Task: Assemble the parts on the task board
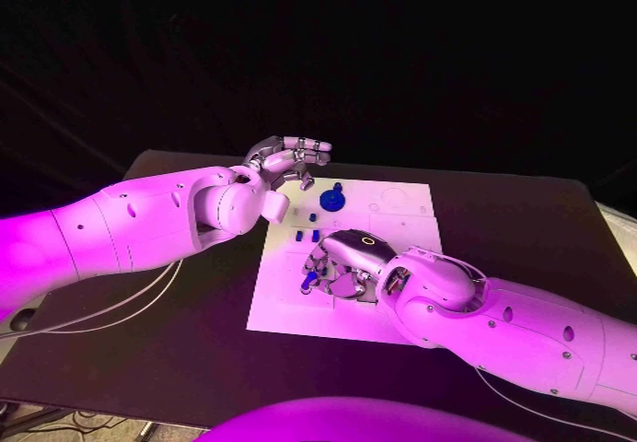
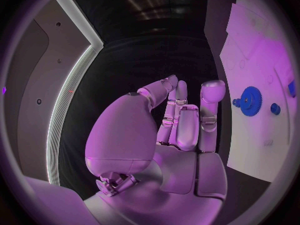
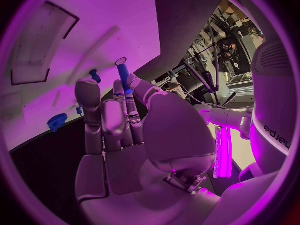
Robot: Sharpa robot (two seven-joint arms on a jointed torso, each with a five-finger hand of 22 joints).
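Note:
The white task board [image 1: 399, 230] lies mid-table. On its far part stand a blue gear [image 1: 335, 198] and small blue pegs [image 1: 312, 218]. My right hand [image 1: 345, 267] hovers over the board's near left part and pinches a slim blue pin [image 3: 123, 75] between thumb and finger; the pin's tip shows below the hand [image 1: 309, 279]. In the right wrist view the gear [image 3: 57, 121] and a peg [image 3: 95, 75] sit on the board [image 3: 94, 30] beyond the fingers. My left hand [image 1: 285, 157] is raised at the board's far left corner, fingers curled in, holding nothing. Its wrist view shows the gear [image 2: 250, 101].
A small blue piece [image 1: 306, 182] sits on the board well away from the left hand's fingertips. Printed outlines mark the board's far right part [image 1: 399, 201]. The black table [image 1: 531, 230] stretches to both sides of the board.

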